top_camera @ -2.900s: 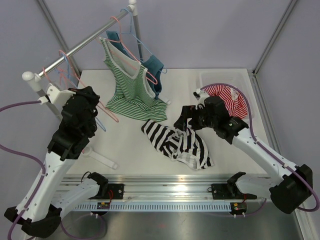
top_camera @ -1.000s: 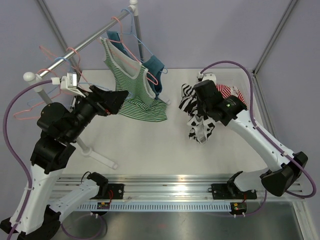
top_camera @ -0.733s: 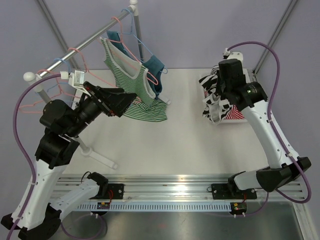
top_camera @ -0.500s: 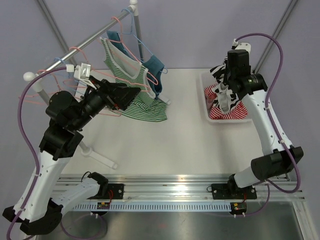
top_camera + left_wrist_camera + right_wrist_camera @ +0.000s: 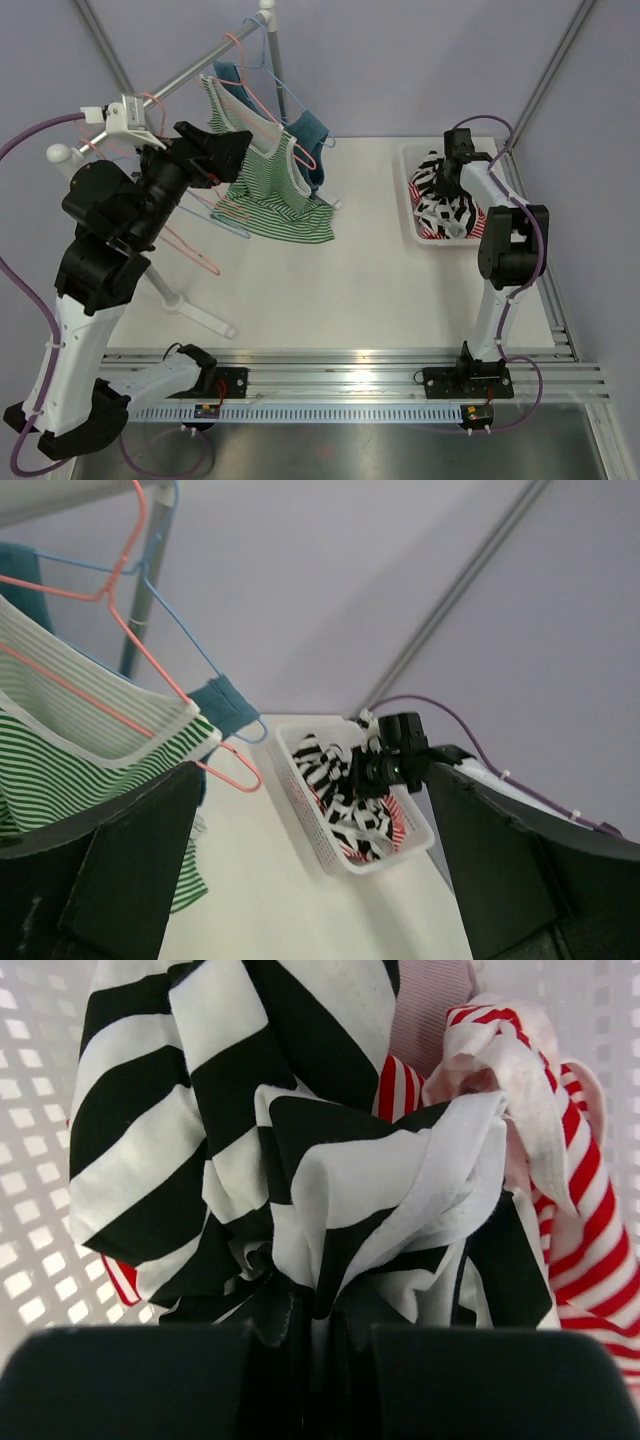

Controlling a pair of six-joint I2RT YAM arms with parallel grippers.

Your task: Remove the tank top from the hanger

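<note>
Right gripper point(image 5: 447, 170) pinches a black-striped top point(image 5: 250, 1160) inside the basket point(image 5: 410, 205) at 2 o'clock. Left gripper point(image 5: 232, 150), fingers apart, hovers beside the tank top point(image 5: 270, 190), which hangs on its hanger point(image 5: 148, 648) at 11 o'clock. Open white table point(image 5: 350, 290) lies between them.

Moved the black-and-white striped top point(image 5: 440, 190) from the middle of the surface point(image 5: 330, 290) into the white basket point(image 5: 412, 215) at the far right corner, carried there in the right pincer point(image 5: 318, 1335). Raised the left pincer point(image 5: 215, 148) from near the left edge up to the shoulder of the green striped tank top point(image 5: 265, 190).
</note>
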